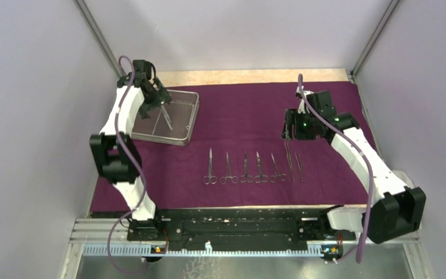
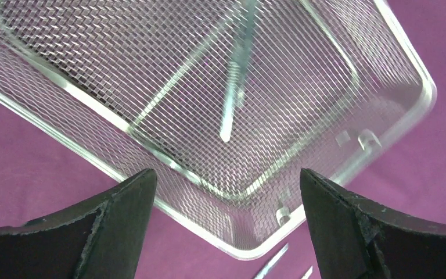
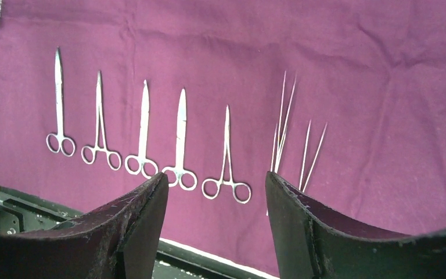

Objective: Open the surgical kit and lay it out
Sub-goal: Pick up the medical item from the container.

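Purple cloth wrap (image 1: pixel 250 116) lies spread flat over the bench (image 1: pixel 250 76), covering nearly all of it; a pale strip of bench top shows along the 12 o'clock edge. At about 10 o'clock on the cloth sits the wire-mesh tray (image 1: pixel 181 104), upright and slightly skewed to the cloth's edges. Slim steel pieces (image 2: pixel 235 87) lie crossed inside it, one of them showing in the left wrist view as a narrow strip on the mesh floor. The left gripper (image 2: pixel 226 171) hangs over the tray, its fingers (image 2: pixel 122 209) spread wide with nothing between them but the tray below. Toward 6 o'clock of the cloth, eight instruments lie side by side in a row, tips pointing to 12 o'clock, two of them overlapping. Five ring-handled instruments (image 3: pixel 181 128) take the 9 o'clock side and three tweezers (image 3: pixel 279 148) the 3 o'clock side, the two nearer the ring handles overlapping. The right gripper (image 3: pixel 216 175) hovers above the cloth just at 12 o'clock of the tweezers; its fingers (image 3: pixel 145 215) stand apart and hold nothing. Two steel tips (image 2: pixel 273 263) peek in at the 6 o'clock edge of the left wrist view, on the cloth outside the tray's corner, and I cannot tell which instruments they belong to
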Tool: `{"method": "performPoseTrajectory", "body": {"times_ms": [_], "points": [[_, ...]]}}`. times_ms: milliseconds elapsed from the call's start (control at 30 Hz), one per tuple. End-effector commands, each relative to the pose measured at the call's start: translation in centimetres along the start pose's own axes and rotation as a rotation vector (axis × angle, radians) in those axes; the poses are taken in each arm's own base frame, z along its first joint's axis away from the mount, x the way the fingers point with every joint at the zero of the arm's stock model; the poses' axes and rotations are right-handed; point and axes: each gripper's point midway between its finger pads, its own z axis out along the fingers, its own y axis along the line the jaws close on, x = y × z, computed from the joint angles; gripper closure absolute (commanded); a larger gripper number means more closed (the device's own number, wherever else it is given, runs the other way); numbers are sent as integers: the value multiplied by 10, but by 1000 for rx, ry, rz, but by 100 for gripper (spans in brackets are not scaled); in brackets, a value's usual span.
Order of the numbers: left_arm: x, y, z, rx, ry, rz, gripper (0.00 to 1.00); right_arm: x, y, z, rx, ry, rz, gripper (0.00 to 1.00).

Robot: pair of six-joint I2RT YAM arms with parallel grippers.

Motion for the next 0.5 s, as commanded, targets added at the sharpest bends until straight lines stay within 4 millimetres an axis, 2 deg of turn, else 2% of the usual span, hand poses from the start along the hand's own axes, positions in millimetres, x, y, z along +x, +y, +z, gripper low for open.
{"method": "performPoseTrajectory", "body": {"times_ms": [0, 167, 233, 467], "points": [[-11, 46, 42, -287, 59, -201, 1, -3, -4, 24, -22, 45, 35, 38], [-24, 80, 85, -481, 68, -248, 1, -1, -14, 47, -40, 98, 65, 39], [-22, 91, 94, -518, 84, -314, 3, -4, -16, 51, -38, 102, 55, 39], [-8, 117, 108, -598, 139, -427, 9, -11, -14, 65, -57, 126, 46, 40]]}}
